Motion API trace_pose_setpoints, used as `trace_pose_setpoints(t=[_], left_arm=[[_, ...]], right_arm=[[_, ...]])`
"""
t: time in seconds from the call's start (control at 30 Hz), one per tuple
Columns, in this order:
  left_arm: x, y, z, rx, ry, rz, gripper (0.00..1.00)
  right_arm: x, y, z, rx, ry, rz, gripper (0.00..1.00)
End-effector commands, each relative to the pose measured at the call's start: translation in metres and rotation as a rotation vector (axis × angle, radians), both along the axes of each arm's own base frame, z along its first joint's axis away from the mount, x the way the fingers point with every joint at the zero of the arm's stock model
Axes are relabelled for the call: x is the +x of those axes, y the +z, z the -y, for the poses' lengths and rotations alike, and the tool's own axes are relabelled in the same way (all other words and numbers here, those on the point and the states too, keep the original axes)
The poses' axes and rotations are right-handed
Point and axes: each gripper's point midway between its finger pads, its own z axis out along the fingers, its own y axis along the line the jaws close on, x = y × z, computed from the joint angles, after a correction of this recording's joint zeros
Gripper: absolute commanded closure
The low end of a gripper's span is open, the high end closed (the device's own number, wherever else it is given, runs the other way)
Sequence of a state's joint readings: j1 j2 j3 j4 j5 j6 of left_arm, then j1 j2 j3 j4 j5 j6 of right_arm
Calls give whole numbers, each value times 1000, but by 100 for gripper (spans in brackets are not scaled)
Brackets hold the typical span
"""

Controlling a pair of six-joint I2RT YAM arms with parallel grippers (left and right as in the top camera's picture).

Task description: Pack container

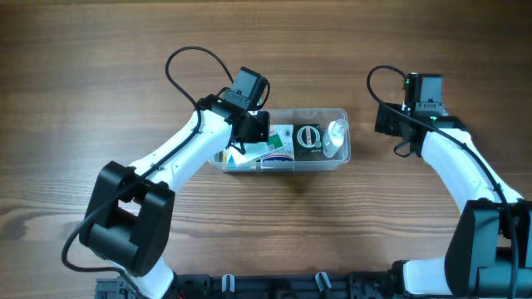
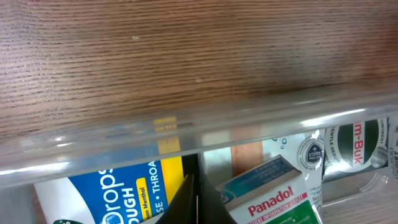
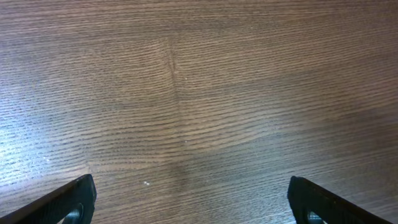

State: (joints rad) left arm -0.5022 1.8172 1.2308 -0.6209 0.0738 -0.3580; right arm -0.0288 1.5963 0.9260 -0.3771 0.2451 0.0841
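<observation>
Fingertips of the left gripper (image 2: 198, 200), mostly cropped, are sitting pinched shut in the left end of the container (image 1: 332, 112), middle of the table (image 1: 100, 66), between a cough drops pack (image 2: 106, 190) and Panadol box (image 2: 267, 196). Rightward, a dark round tin (image 1: 309, 137) and something clear (image 1: 336, 137) I can't make out are lying inside. The right gripper (image 3: 193, 200) is hanging wide open just right of the tub.

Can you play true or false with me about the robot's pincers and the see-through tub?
1. The left pincer is shut. True.
2. The right pincer holds a box. False: it is open and empty, over the bare table.
3. The container is empty. False: a Panadol box and a drops pack lie in it.
4. The right pincer is beside the container, not over it. True.
</observation>
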Motion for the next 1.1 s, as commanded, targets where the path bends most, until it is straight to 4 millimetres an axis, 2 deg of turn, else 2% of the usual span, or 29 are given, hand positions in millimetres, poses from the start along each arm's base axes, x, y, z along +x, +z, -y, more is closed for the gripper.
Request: trace_pose_setpoints(t=[0.0,0.9,1.07], left_arm=[[-6,-4,7,-33,-4,-32,96],[-27,-6,13,-76,-49,-124,96],[-25,0,15,-86,-62,-104,96]], right_arm=[[-1,-3,2,-17,-2,-12,0],[-1,-3,2,-17,-2,-11,0],[-1,-3,2,-17,-2,-11,0]])
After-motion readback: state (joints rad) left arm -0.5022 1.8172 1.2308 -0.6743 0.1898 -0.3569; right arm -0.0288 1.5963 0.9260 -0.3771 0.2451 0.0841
